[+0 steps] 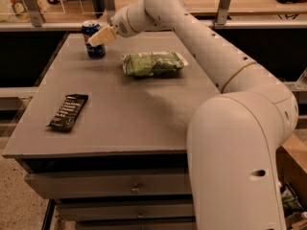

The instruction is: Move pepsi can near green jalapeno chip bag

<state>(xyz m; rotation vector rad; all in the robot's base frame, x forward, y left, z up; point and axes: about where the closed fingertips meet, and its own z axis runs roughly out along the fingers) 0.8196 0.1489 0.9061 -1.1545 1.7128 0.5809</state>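
At the table's (120, 123) far left corner the can (92, 46) stands upright, the gripper (99, 36) against its upper right side; whether it is clamped on I cannot tell. The bag (153, 63) lies near, rightward and slightly closer, long axis across the table

Glossy white tubular arm (201, 42), bulbous joints (240, 143), dark screw holes (257, 173), cream hand (95, 39) beside pepsi can (96, 51)

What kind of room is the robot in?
Probably an office snack area or test lab: a grey table with drawers below, a soda can, a chip bag and a snack bar on top. The claw is by the can at the back.
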